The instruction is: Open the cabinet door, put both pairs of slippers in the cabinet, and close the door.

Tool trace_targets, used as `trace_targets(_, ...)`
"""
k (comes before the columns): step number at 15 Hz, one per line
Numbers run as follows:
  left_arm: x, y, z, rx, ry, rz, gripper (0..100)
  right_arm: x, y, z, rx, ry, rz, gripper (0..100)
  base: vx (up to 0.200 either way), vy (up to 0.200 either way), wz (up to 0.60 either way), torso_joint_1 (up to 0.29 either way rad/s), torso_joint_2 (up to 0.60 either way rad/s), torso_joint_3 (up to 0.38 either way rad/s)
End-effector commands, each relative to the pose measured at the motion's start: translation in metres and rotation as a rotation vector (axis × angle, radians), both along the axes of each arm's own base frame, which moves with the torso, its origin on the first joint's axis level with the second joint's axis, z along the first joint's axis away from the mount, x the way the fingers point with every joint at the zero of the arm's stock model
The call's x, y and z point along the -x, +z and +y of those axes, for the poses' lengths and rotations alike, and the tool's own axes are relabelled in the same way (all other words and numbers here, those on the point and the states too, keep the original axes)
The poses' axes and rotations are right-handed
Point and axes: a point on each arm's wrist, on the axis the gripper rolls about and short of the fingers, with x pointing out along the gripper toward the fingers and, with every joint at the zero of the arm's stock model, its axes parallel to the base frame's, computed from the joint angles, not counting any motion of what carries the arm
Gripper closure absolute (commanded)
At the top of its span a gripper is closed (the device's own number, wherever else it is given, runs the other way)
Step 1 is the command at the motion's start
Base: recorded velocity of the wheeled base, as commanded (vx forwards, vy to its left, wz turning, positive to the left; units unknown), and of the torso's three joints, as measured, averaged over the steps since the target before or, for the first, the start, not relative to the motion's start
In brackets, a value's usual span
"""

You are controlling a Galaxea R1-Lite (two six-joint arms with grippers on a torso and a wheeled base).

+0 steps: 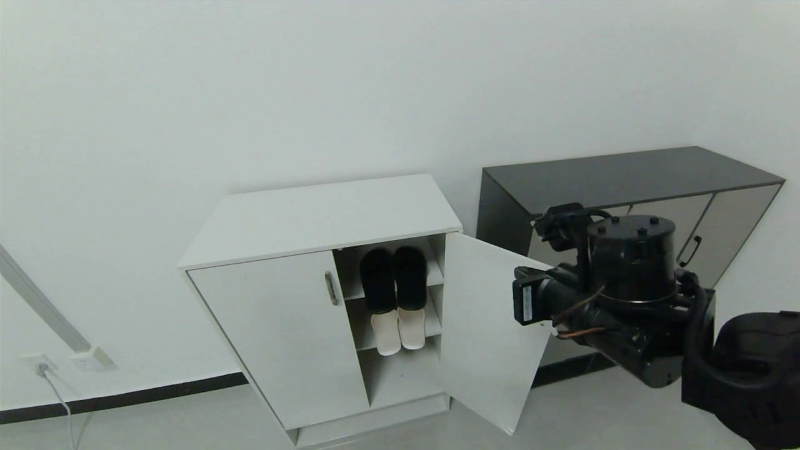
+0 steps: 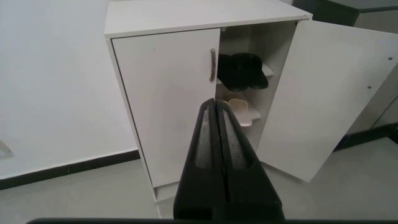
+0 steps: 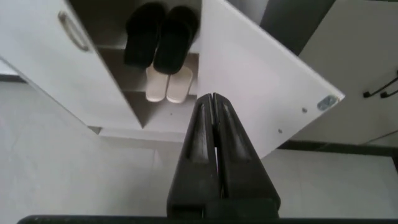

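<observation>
The white cabinet [image 1: 325, 215] stands against the wall with its left door [image 1: 281, 337] closed and its right door [image 1: 494, 337] swung open. A pair of black slippers [image 1: 394, 278] lies on the upper shelf. A pair of white slippers [image 1: 398, 331] lies on the shelf below. My right arm's wrist [image 1: 531, 300] hovers just past the open door's free edge. My right gripper [image 3: 213, 96] is shut and empty, pointing at the open door [image 3: 249, 81] near the slippers [image 3: 160, 34]. Facing the closed door [image 2: 168, 93], my left gripper [image 2: 214, 102] is also shut and empty.
A dark grey sideboard [image 1: 625, 175] stands right of the cabinet, close behind the open door. A wall socket with a cable [image 1: 40, 365] sits low on the left wall. Bare floor [image 1: 594, 412] lies in front of both cabinets.
</observation>
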Motion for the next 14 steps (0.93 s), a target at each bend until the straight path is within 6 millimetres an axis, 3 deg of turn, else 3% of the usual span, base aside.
trace_targets(1,0.000,0.000,0.000,0.001,0.000,0.001,100,-0.024,0.005,-0.009,-0.011,-0.049,-0.007,100,0.000,0.000,0.00,0.000,0.00,0.000)
trace_targets(2,0.000,0.000,0.000,0.001,0.002,0.001,100,-0.041,0.010,-0.017,-0.014,-0.097,-0.006,100,0.000,0.000,0.00,0.000,0.00,0.000)
trace_targets(7,0.000,0.000,0.000,-0.001,0.002,0.001,100,-0.085,0.008,-0.038,-0.027,-0.151,0.005,100,0.000,0.000,0.00,0.000,0.00,0.000)
trace_targets(14,0.000,0.000,0.000,-0.001,0.002,0.001,100,-0.132,-0.033,-0.050,-0.012,-0.198,0.081,100,0.000,0.000,0.00,0.000,0.00,0.000)
